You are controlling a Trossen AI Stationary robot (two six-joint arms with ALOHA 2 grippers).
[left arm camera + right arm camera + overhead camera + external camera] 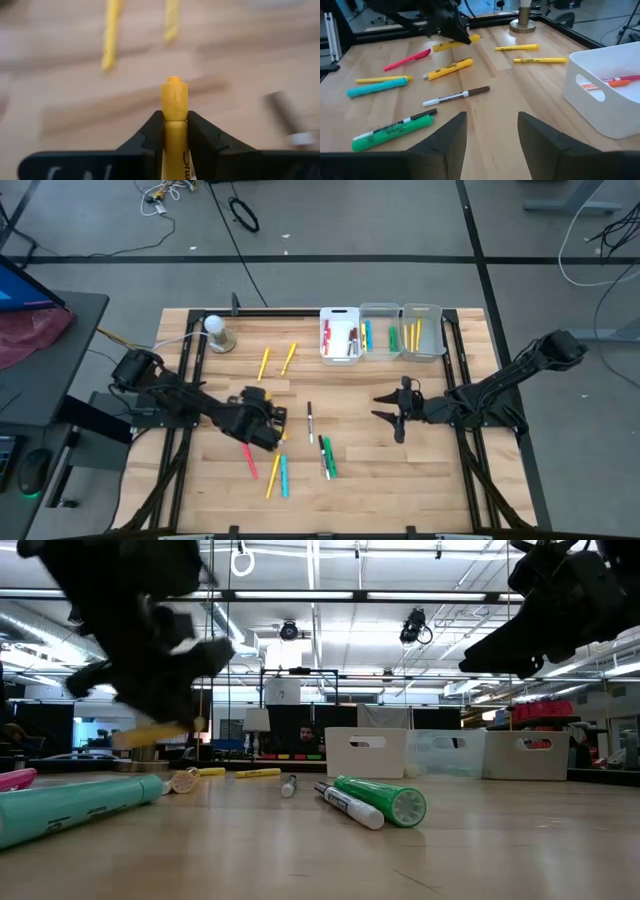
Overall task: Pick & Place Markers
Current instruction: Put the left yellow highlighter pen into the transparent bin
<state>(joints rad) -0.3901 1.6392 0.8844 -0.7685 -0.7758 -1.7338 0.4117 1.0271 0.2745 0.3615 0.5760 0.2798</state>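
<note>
Two dark, jointed arms, each tipped with matte black, wedge-shaped fingers (451, 137).

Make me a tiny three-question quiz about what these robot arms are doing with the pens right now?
1. True or false: the left pincer grips a yellow marker.
2. The right pincer is: A) open and empty, B) shut on a green pen.
3. How many bins stand at the table's far edge?

Key: 1 true. 2 A. 3 three.
</note>
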